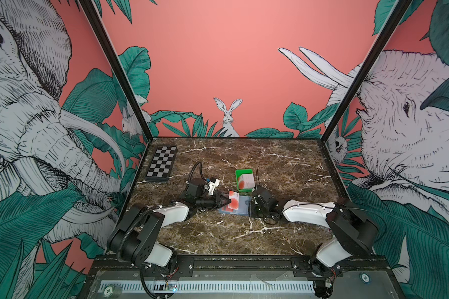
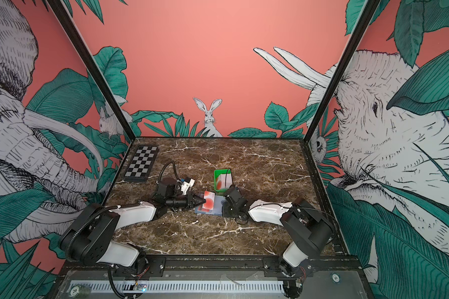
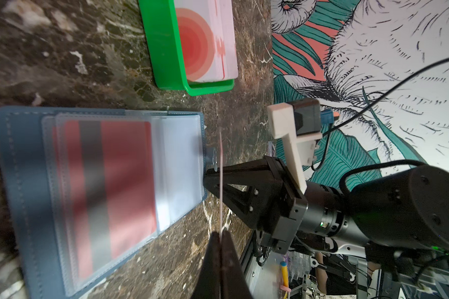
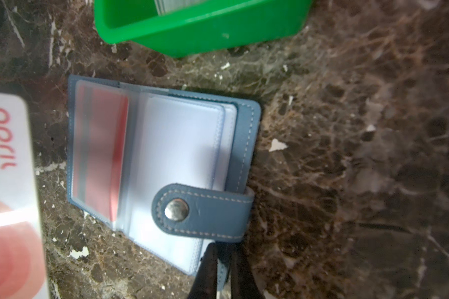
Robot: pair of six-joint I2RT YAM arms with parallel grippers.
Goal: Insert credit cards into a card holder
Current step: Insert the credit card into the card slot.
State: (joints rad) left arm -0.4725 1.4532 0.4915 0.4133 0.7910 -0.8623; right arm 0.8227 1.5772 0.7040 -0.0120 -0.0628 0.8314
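**Item 1. Worktop** [image 1: 244,233]: dark brown marble pattern with white veins. It carries everything listed below.

**Item 2. Card holder** [image 1: 240,210]: slate blue, lying open and flat at the centre of the worktop, between the two hands. The clear sleeves face up. The snap tab [image 4: 202,212], blue with a metal stud, lies folded over the right-side sleeves.

**Item 3. Sleeved credit card** [image 3: 125,181]: red reverse with a dark stripe. It sits inside a clear sleeve on the left side of the card holder.

**Item 4. Held credit card** [image 1: 233,202]: pale face with a red-orange circle, turned upward and tilted. It is over the left part of the card holder. Whether it touches the sleeves cannot be told.

**Item 5. Left hand** [image 1: 228,201]: reaches in from the left. Its fingers are pressed together on the held credit card, pinching it by its left end.

**Item 6. Right hand** [image 1: 251,207]: reaches in from the right, low at the right edge of the card holder. Its fingers [image 4: 210,269] are nearly together, pinching the blue cover edge just beside the snap tab.

**Item 7. Green tray** [image 1: 243,171]: small and open-topped. It stands just beyond the card holder on the far side, slightly to the right and apart from it.

**Item 8. Stacked credit cards** [image 1: 246,180]: leaning inside the green tray, with a pale face and red-orange circle showing.

**Item 9. Checkerboard** [image 1: 161,164]: lies flat at the far left of the worktop, well apart from the rest.
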